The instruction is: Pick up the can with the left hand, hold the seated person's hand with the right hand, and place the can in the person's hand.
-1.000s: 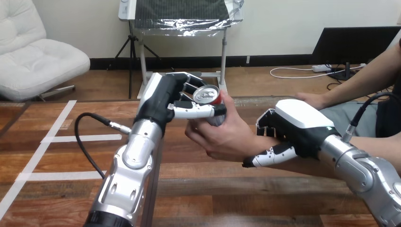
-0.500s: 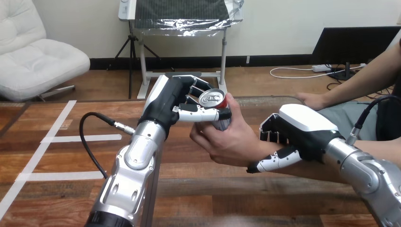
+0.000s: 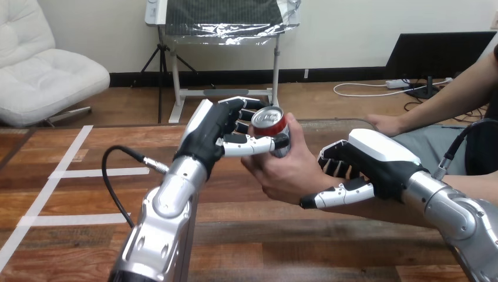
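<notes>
Above the middle of the wooden table (image 3: 258,238), we see the left hand (image 3: 214,132) clamped on the red drink can (image 3: 271,124), thumb laid across the can's front and fingers behind it, the can lifted clear of the table with its silver top up. The person's hand (image 3: 288,173) is wrapped round the can's lower part from below and from the right, so both hands are on it. We see the right hand (image 3: 367,155) gripping the person's wrist (image 3: 327,182), fingers curled over the far side and thumb stretched along underneath
</notes>
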